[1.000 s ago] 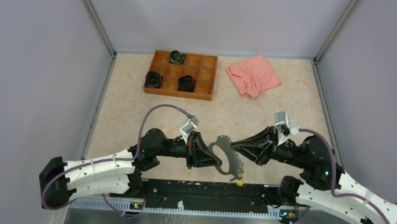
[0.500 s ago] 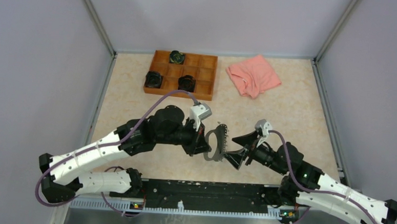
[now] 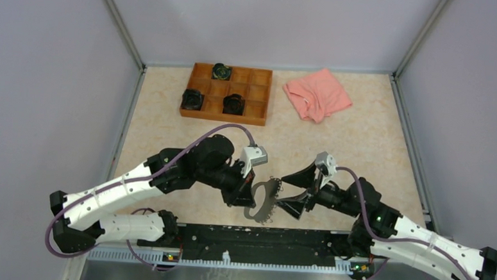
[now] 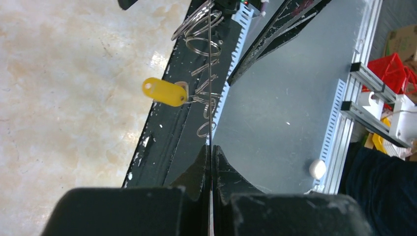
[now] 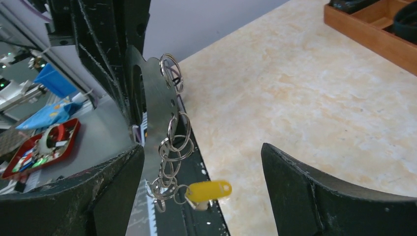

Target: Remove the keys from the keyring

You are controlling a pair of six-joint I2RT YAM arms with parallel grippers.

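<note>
Keyring (image 3: pixel 263 203) stands on edge, held off the table (image 3: pixel 360 159), one side pinched between the pressed-together fingers of the left gripper (image 4: pixel 211 162); split rings (image 5: pixel 172 142) hang along its notched rim, the yellow-headed key (image 5: pixel 209 191) dangling from them. Opposite, the right gripper (image 5: pixel 201 147) is spread wide, the keyring's ringed rim just ahead of its fingertips, touching nothing. Judgement: close on the yellow head alone, clear of the keyring, then draw away squarely so the plate does not twist.

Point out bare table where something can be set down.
Bare table lies between the tray and the left tool, and between the cloth and the right tool. Crowded at the keyring between both tools.
</note>
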